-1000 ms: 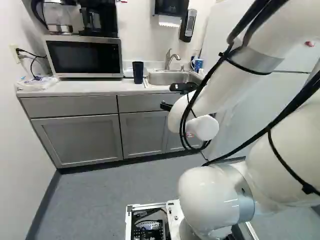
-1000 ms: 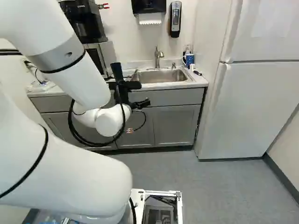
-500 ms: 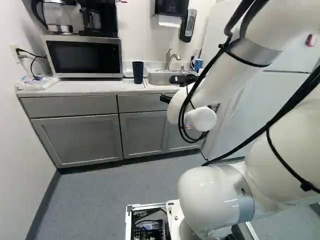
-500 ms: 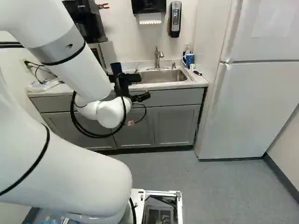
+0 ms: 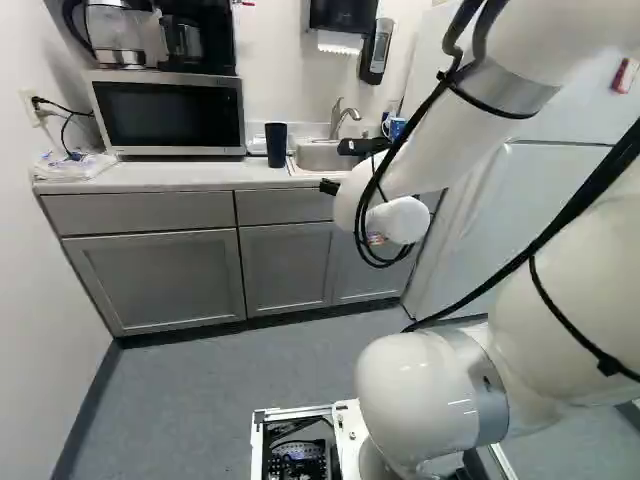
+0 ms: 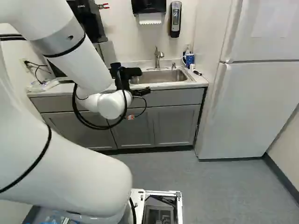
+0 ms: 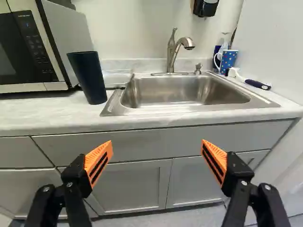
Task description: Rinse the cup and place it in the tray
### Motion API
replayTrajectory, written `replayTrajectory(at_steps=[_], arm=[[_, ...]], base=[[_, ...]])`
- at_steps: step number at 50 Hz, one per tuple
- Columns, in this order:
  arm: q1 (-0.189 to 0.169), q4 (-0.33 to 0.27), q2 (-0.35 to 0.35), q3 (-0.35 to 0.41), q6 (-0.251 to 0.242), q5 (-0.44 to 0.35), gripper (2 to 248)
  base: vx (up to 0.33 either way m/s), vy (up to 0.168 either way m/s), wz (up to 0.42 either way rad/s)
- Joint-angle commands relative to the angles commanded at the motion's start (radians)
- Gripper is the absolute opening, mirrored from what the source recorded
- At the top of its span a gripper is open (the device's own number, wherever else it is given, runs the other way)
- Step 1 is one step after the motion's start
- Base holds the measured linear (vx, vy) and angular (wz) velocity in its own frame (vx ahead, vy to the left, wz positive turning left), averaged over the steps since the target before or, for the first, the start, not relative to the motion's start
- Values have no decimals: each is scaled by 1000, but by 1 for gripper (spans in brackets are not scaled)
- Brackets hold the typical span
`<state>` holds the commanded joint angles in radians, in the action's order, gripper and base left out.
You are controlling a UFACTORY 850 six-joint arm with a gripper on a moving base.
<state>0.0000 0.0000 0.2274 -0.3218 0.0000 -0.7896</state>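
Observation:
In the left base view my gripper (image 5: pixel 330 187) is held out before the counter front, partly hidden by the arm. The wrist view shows my gripper (image 7: pixel 157 150) open, its orange pads wide apart with nothing between them. A tall dark blue cup (image 7: pixel 89 78) stands on the counter left of the sink, ahead of the gripper and off to one side, untouched. The same cup (image 5: pixel 276 145) is beside the microwave in the left base view. A low clear tray (image 7: pixel 116 77) lies between cup and sink, partly hidden behind the cup. The faucet (image 7: pixel 173 52) rises behind the sink (image 7: pixel 184 93).
The microwave (image 7: pixel 28 47) borders the cup's other side. Past the sink's far side stand a blue dotted mug (image 7: pixel 228 59) and a dark-handled brush (image 7: pixel 258 84). The counter's front edge (image 7: pixel 156 126) crosses ahead of the gripper. A white fridge (image 6: pixel 252 107) stands at the right.
The arm's wrist and gripper have risen in both base views, moving slightly left in the left base view and slightly right in the right one. The base, cup and tray have stayed put.

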Motion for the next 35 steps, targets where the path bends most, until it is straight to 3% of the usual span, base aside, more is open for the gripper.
replayTrajectory(at_steps=[35], arm=[[0, 0, 32, -50, 0, 118, 247]], base=[[0, 0, 0]])
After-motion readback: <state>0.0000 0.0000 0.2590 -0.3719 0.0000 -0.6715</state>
